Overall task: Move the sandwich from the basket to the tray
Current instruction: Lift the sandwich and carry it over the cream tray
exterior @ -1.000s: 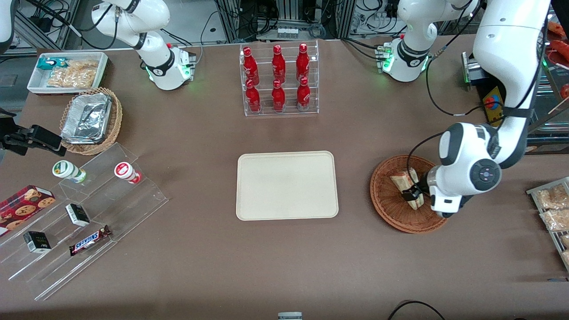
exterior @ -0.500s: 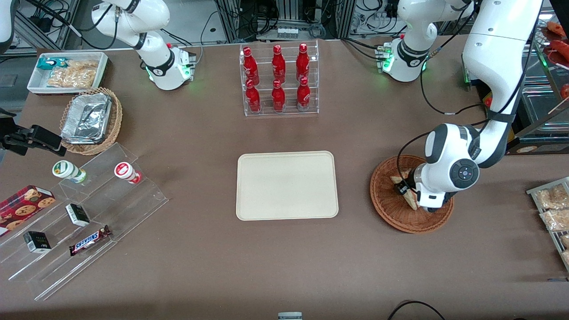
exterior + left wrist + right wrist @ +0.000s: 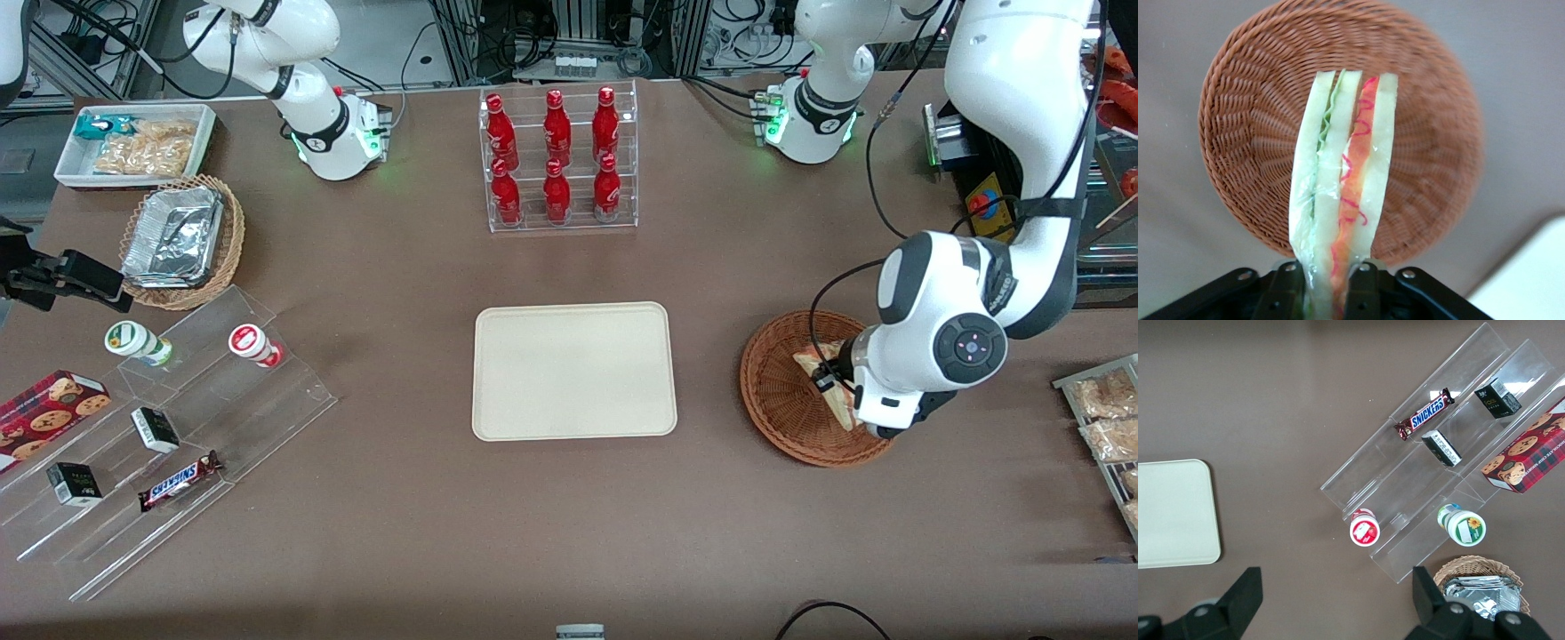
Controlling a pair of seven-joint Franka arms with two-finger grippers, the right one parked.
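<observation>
One brown tabletop [image 3: 569,516] carries the cream tray [image 3: 573,370], bare, with the woven basket [image 3: 778,404] beside it toward the working arm's end. Since half a second ago the left arm has risen and swung slightly away from the tray. Its tool [image 3: 1323,280] points down over the basket, fingers clamped on the sandwich [image 3: 1341,193], now lifted clear of the weave, its long axis running straight out from the fingers, filling stripe toward the wrist camera.
</observation>
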